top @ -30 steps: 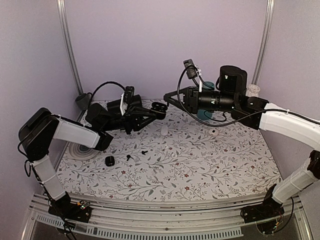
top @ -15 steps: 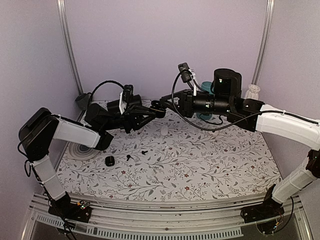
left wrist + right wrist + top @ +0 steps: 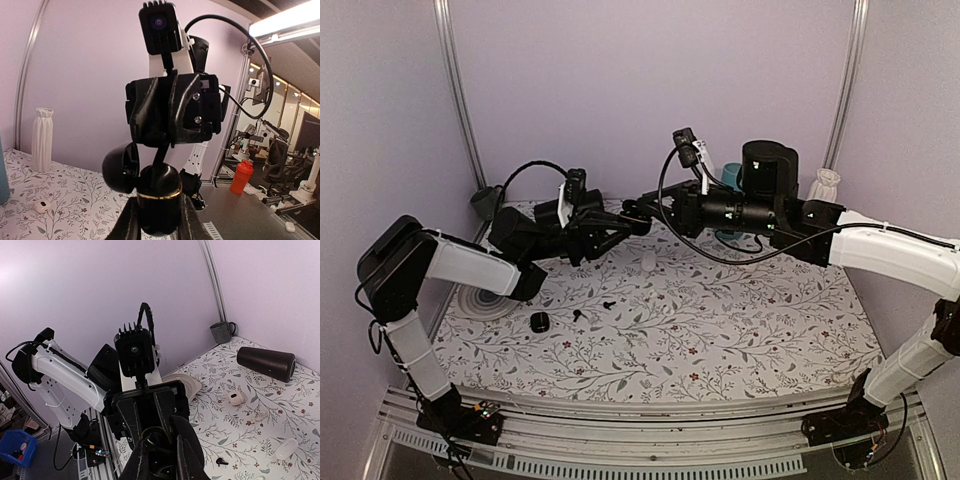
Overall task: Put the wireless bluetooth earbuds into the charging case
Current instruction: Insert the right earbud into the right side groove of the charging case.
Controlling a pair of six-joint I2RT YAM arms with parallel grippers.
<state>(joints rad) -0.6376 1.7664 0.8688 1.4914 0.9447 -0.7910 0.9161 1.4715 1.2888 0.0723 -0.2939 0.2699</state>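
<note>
The charging case [image 3: 159, 197] is black with a gold band, and its lid [image 3: 120, 167] stands open to the left. My left gripper [image 3: 159, 212] is shut on its body and holds it in the air over the far middle of the table [image 3: 636, 213]. My right gripper [image 3: 643, 205] points at the case mouth with its jaws shut, tips touching or just above the opening [image 3: 159, 456]. Whether an earbud is pinched between them is hidden. Two black earbuds [image 3: 609, 303] [image 3: 579, 314] lie on the table; one black earbud [image 3: 220, 460] also shows in the right wrist view.
A white case [image 3: 649, 261] and a small white piece [image 3: 748, 264] lie mid-table. A black round piece [image 3: 539, 321] and a white disc [image 3: 485, 300] sit at the left. At the back are a grey cup [image 3: 486, 200], a teal cup [image 3: 730, 175] and a white vase [image 3: 827, 183]. A black cone [image 3: 266, 363] lies near the grey cup.
My right arm has moved slightly left and down, its shut fingertips still close to the case's mouth. The left gripper and the case have stayed put.
</note>
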